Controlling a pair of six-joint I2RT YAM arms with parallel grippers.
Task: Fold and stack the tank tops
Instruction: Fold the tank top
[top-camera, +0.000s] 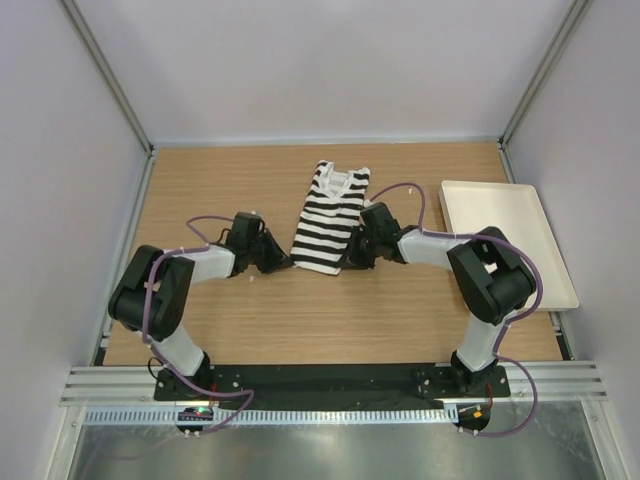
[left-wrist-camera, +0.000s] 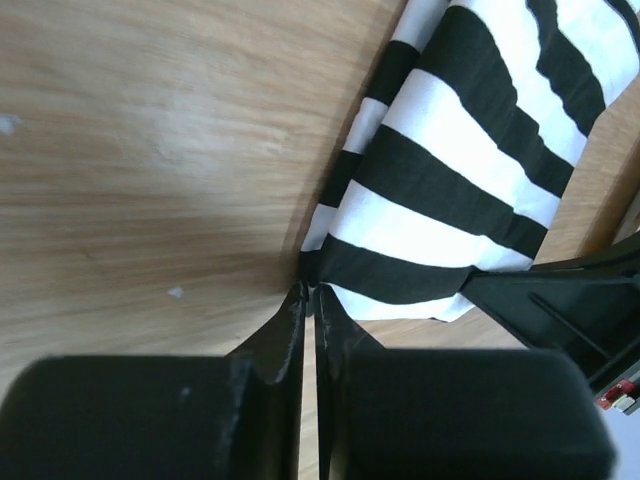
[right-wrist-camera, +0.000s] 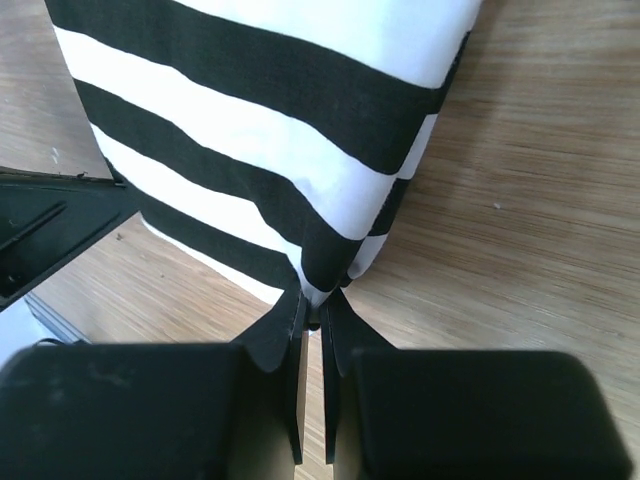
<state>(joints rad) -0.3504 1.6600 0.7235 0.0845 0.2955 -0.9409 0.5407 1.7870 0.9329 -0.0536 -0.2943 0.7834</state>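
Note:
One black-and-white striped tank top lies on the wooden table, folded narrow lengthwise, its neck toward the far side. My left gripper is at its near left corner, shut on the hem; in the left wrist view the fingertips pinch the cloth's corner. At the near right corner my right gripper is shut on the hem too, and the right wrist view shows striped cloth pinched between the tips. The hem is slightly lifted off the table.
A plain white tray lies at the right side of the wooden table, near the right arm's elbow. Grey walls close the table on the left, far and right sides.

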